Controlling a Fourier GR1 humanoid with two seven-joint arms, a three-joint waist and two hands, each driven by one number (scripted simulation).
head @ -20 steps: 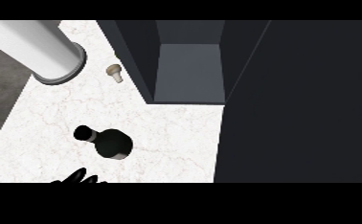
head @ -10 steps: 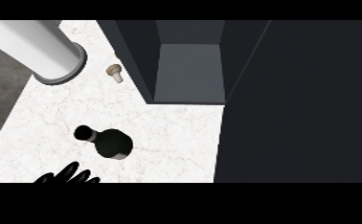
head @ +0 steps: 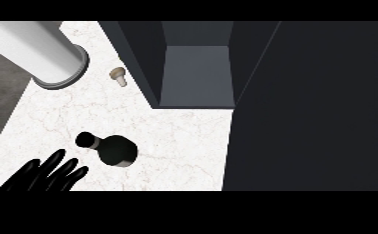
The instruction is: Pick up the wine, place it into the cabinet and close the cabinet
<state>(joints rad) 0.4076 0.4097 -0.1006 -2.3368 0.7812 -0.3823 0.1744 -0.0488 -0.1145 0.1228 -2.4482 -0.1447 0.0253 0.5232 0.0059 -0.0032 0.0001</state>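
Fingers (head: 55, 167) spread, straight, gripping nothing; left hand (head: 43, 177) at counter's (head: 184, 143) front-left edge, just beside wine bottle (head: 114, 150). Bottle upright near front edge, cabinet (head: 196, 73) open behind. Prob. glass: heavy, slick, breakable — best gripped round body, not neck.

counter (head: 184, 128): bears all; wine bottle (head: 111, 149): lower left on the counter, neck toward the left | left hand (head: 46, 174): at the lower edge, just left of and before the bottle, apart from it | cabinet (head: 196, 68): behind and right of the bottle, standing open | mushroom (head: 118, 75): just left of the cabinet | cylinder (head: 43, 53): upper left, left of the mushroom
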